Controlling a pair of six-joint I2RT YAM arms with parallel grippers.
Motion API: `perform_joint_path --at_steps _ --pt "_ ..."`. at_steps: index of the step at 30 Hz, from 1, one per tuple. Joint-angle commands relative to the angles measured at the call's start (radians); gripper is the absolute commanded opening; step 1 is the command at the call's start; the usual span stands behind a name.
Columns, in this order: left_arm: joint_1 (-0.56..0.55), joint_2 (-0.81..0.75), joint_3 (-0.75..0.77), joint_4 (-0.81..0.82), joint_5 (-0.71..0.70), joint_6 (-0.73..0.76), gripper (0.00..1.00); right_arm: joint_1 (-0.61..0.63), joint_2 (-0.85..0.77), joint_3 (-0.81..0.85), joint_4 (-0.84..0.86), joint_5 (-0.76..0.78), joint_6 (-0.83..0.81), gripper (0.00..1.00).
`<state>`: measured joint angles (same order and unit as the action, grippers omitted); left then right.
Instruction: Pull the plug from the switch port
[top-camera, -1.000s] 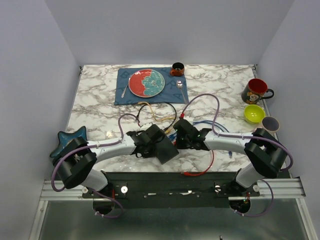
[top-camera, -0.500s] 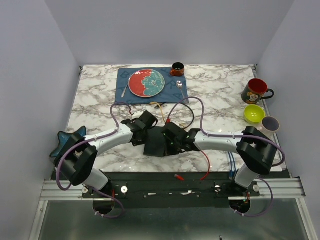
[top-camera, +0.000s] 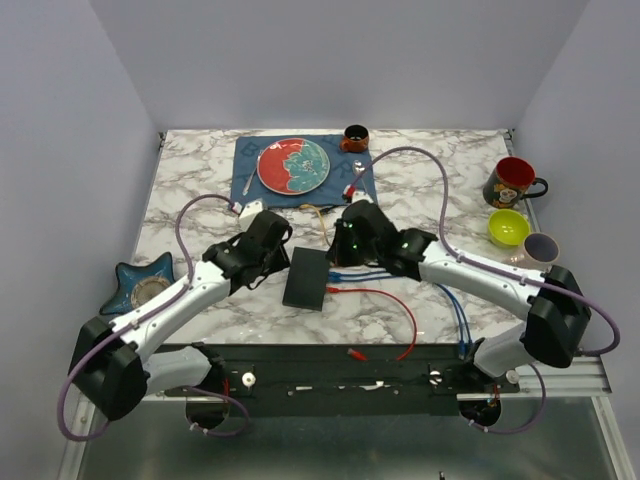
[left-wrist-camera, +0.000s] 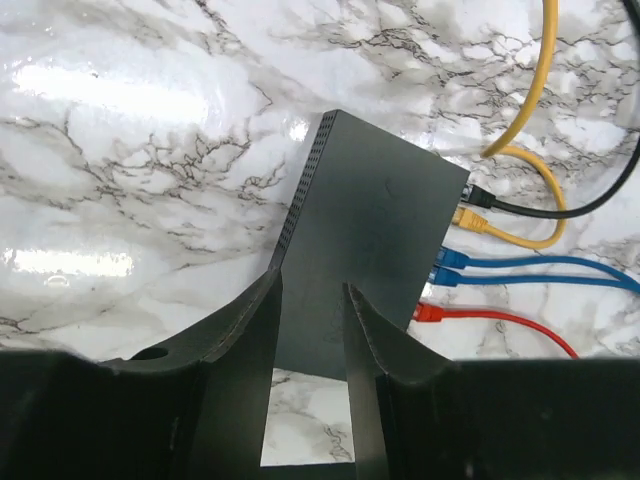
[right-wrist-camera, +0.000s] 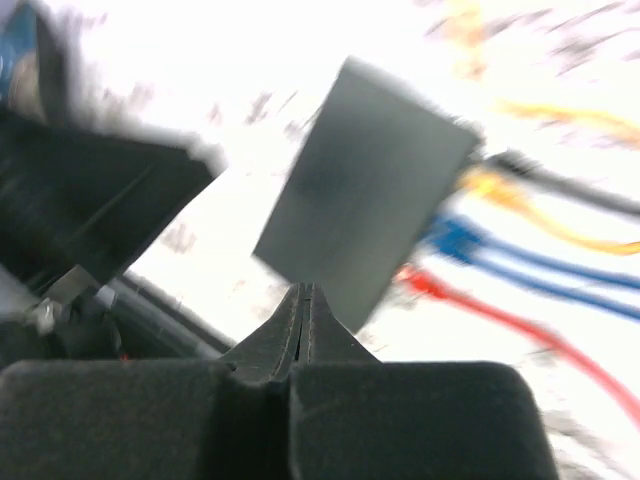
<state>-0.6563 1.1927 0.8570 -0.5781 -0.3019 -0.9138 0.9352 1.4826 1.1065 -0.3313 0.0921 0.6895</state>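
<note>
The switch (top-camera: 307, 278) is a flat, dark grey box lying on the marble table. In the left wrist view, the switch (left-wrist-camera: 370, 240) has black, yellow, two blue and red plugs (left-wrist-camera: 432, 313) in the sockets along its right edge. My left gripper (top-camera: 272, 258) is just left of the switch, open and empty (left-wrist-camera: 312, 292), with its fingers framing the switch's near end. My right gripper (top-camera: 342, 252) hovers above the cables at the switch's right edge. In its blurred wrist view it is shut (right-wrist-camera: 305, 292) and holds nothing, just short of the switch (right-wrist-camera: 365, 195).
A blue placemat (top-camera: 245, 190) with a red-green plate (top-camera: 293, 166), a spoon and a small brown cup (top-camera: 355, 138) lies at the back. A red mug (top-camera: 512, 182), a green bowl (top-camera: 508, 227) and a small cup (top-camera: 541, 247) stand at the right. A star dish (top-camera: 145, 283) sits at the left. Cables trail right.
Both grippers have drawn back from the switch toward the far side and risen. The switch now lies flat and uncovered, with the cables spread to its right.
</note>
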Motion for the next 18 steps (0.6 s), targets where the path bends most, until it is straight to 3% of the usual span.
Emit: perform_joint_path --at_steps 1,2,5,6,10,18 --pt "-0.023 -0.122 -0.142 0.004 0.026 -0.068 0.43 -0.134 0.04 0.019 -0.087 0.058 -0.091 0.01" --pt "-0.052 -0.134 -0.165 0.02 0.038 -0.083 0.42 -0.171 0.057 0.047 -0.092 0.06 -0.1 0.01" --pt "-0.141 -0.163 -0.248 0.064 0.055 -0.118 0.28 -0.229 0.149 0.122 -0.11 0.057 -0.128 0.01" --pt "-0.164 -0.166 -0.266 0.079 0.055 -0.149 0.19 -0.242 0.175 0.139 -0.112 0.051 -0.133 0.01" --pt "-0.241 -0.142 -0.328 0.144 0.066 -0.194 0.04 -0.292 0.304 0.214 -0.118 0.04 -0.134 0.01" --pt "-0.258 -0.059 -0.351 0.25 0.115 -0.175 0.0 -0.323 0.482 0.351 -0.166 -0.035 -0.148 0.01"
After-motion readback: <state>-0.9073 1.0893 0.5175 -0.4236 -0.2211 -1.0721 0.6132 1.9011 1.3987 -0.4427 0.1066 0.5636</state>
